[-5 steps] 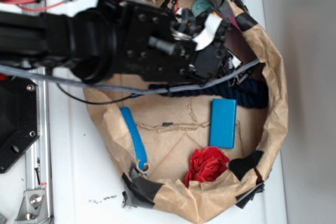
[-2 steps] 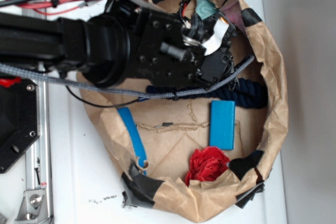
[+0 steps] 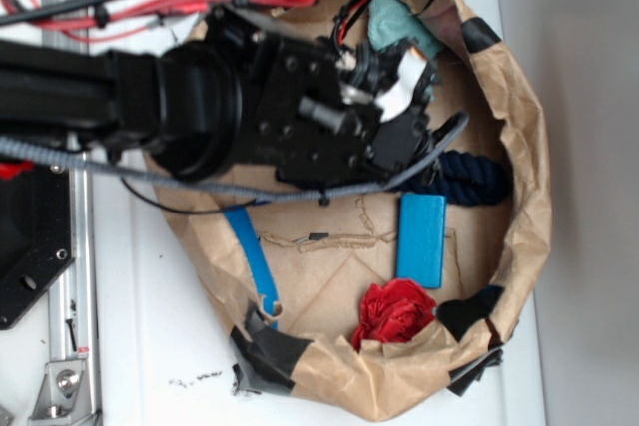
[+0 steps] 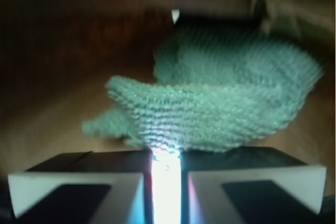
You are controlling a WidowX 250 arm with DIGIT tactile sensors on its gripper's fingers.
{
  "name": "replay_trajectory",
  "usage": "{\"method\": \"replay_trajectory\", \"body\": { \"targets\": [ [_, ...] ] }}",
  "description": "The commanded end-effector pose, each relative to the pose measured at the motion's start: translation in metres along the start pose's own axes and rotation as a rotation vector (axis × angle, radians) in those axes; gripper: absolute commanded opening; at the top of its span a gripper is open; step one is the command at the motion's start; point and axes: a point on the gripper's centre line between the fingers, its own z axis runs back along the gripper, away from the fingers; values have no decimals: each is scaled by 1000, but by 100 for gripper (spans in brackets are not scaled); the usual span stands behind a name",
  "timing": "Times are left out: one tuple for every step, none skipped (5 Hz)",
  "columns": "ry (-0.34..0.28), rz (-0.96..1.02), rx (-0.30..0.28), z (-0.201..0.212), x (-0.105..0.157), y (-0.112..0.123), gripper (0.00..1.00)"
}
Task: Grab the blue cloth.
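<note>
blue cloth (image 4: 220, 108) edge between near-closed jaws

Exterior looks straight down – wrist close on blue cloth (image 4: 220, 103).

I see the blue cloth (image 3: 397, 27) (image 4: 220, 103): pale teal, thick ribbed knit, crumpled in folds. It sits at about 12 o'clock, hard against the brown paper wall, partly hidden.
</note>
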Motion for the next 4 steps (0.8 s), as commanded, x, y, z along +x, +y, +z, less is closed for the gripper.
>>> {"method": "replay_trajectory", "body": {
  "targets": [
    [-30,-32,-169,95,11,-31,0],
    [-14,-39,-204,109,5,-38,0],
    [-9,-21,-175,102,1,-35,93],
    [-4,-4,-141,87,-2,-33,100]
  ]
}}
